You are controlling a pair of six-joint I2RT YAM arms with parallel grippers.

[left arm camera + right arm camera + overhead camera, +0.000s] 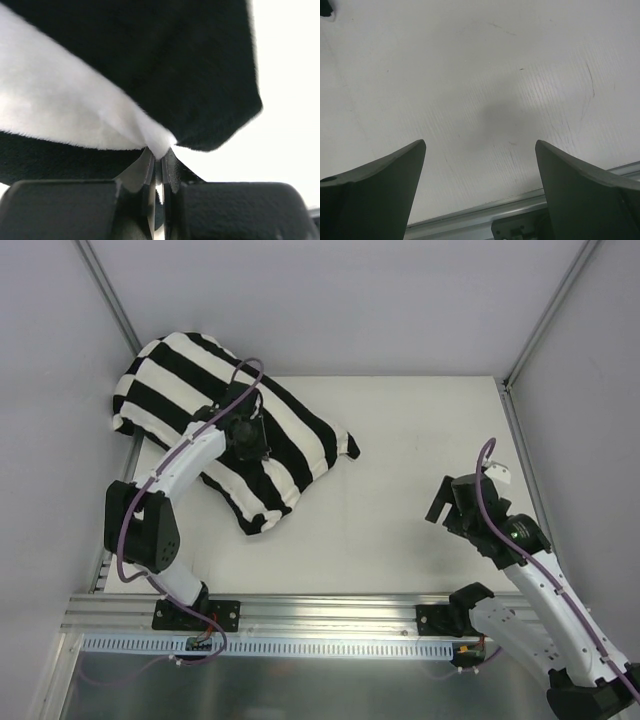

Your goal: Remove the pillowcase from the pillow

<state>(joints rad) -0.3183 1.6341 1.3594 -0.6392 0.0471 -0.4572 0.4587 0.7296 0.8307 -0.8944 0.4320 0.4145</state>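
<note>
Left gripper [160, 156] pinched tight on a fold of the striped pillowcase [290, 445], which lies far-left on the table [420, 440], its far end against the wall. Right gripper [480, 150] wide open, holding nothing, over bare table.

My pincer [480, 143] hangs spread wide above the white worktop [470, 60].
Its two dark fingers [375, 195] frame a soft shadow and faint scratches on the surface, and a metal rail [470, 222] runs along the lower edge.
</note>
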